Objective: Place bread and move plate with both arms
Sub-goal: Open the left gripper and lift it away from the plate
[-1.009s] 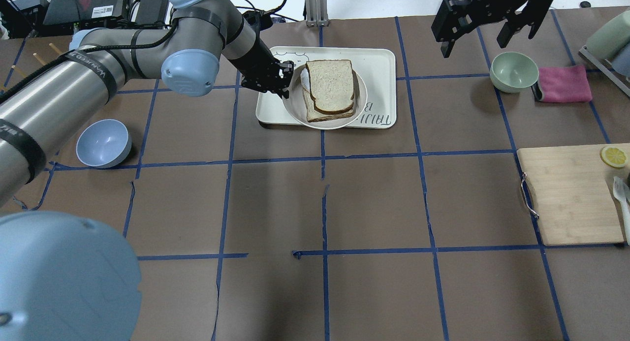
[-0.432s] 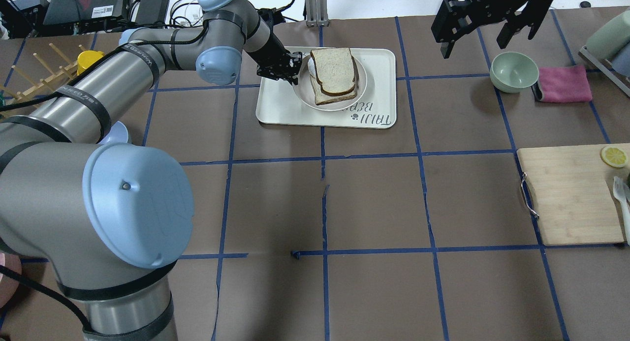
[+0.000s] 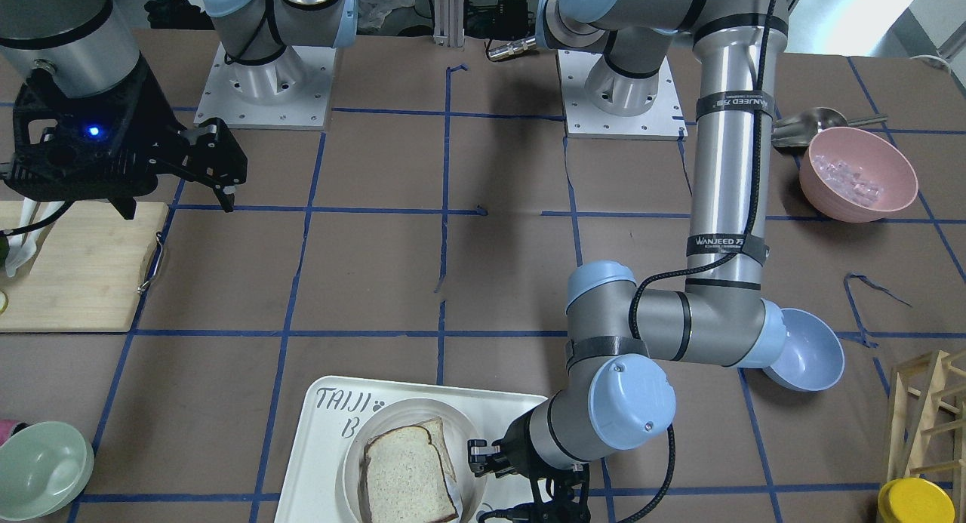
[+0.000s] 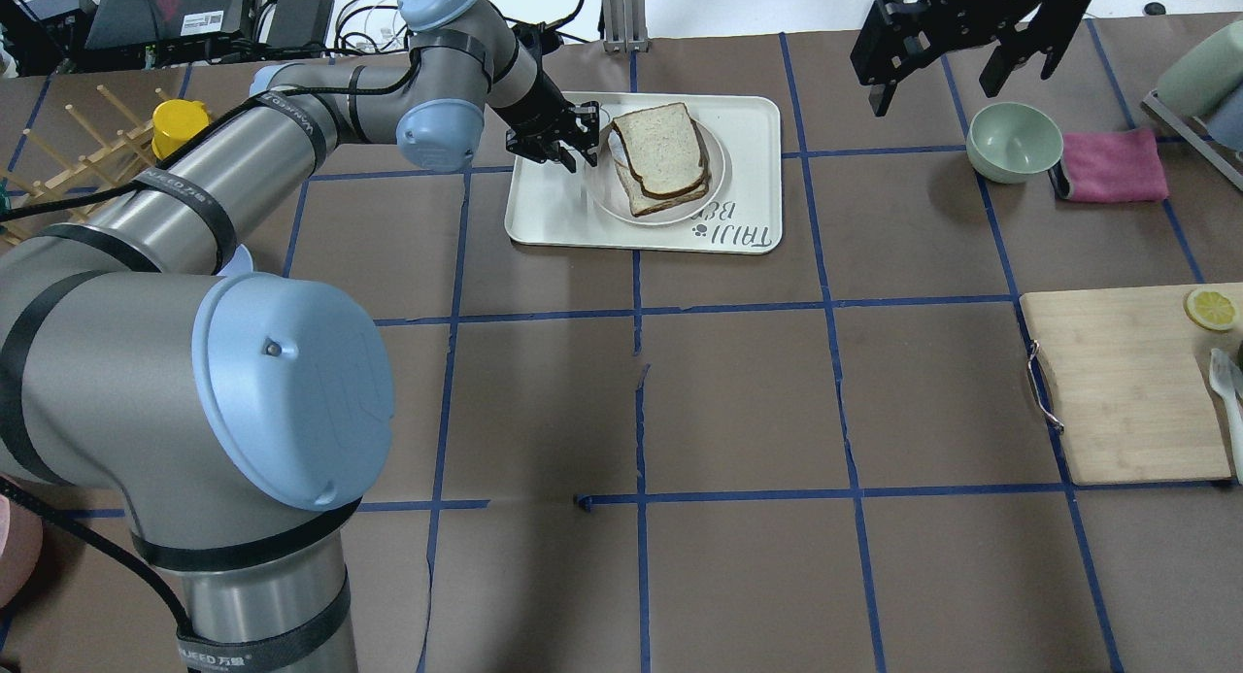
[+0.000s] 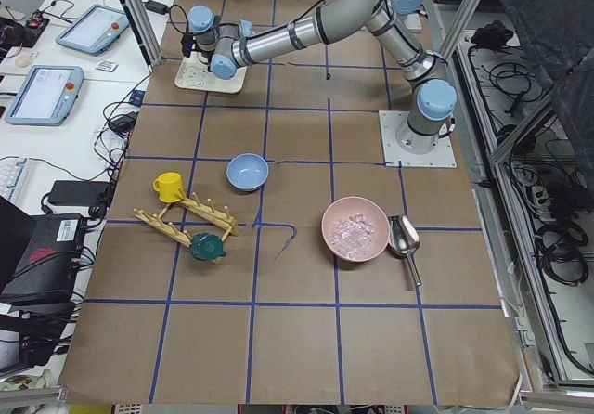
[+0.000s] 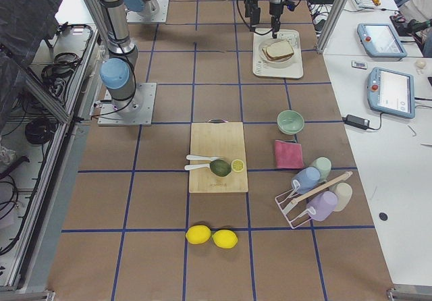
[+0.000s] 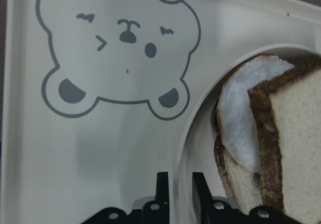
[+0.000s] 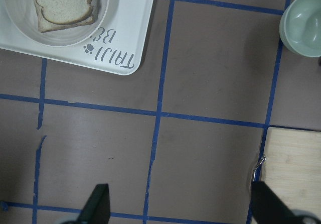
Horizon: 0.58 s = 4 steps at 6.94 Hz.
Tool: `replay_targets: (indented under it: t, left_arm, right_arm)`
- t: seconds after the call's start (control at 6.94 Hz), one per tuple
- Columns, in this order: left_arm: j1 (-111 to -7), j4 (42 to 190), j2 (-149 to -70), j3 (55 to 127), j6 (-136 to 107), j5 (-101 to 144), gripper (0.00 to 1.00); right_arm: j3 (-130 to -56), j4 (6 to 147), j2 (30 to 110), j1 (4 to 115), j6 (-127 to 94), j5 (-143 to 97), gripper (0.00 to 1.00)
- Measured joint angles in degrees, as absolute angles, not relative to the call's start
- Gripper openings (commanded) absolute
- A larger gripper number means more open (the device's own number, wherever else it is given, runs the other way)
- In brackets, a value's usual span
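The bread (image 4: 658, 147) lies on top of a lower slice on the round off-white plate (image 4: 670, 217), which sits on the white tray (image 4: 544, 217). My left gripper (image 4: 575, 151) is at the plate's left rim. In the left wrist view its fingertips (image 7: 161, 186) stand open on either side of the plate's rim (image 7: 200, 98), with the bread (image 7: 296, 133) and egg white beside it. The front view shows the left gripper (image 3: 483, 459), plate (image 3: 355, 451) and bread (image 3: 407, 470). My right gripper (image 4: 957, 61) hangs open and empty above the table's far right; its view shows the plate (image 8: 15, 23).
A green bowl (image 4: 1015, 141) and pink cloth (image 4: 1112, 165) lie to the right of the tray. A wooden cutting board (image 4: 1126, 382) with a lemon slice is at the right edge. A blue bowl (image 3: 807, 349), pink bowl (image 3: 859, 172) and wooden rack (image 4: 78, 158) are on the left arm's side.
My left gripper has lowered the plate with the bread onto the tray. The left arm's elbow has swung in. The right arm has not moved.
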State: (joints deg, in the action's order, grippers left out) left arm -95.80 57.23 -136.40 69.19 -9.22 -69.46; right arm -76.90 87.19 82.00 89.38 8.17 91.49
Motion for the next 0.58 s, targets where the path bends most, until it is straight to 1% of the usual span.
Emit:
replay_targets:
  t: [0.29, 0.58]
  left_arm:
    - [-95.3, 60.3, -132.5, 69.7, -10.3, -73.8, 1.00]
    - [-92.9, 71.9, -125.1, 70.4, -10.4, -80.9, 1.00]
  right_arm:
    - [-76.9, 87.2, 82.0, 89.4, 8.2, 91.5, 1.00]
    - [-76.9, 87.1, 82.0, 89.4, 8.2, 91.5, 1.00]
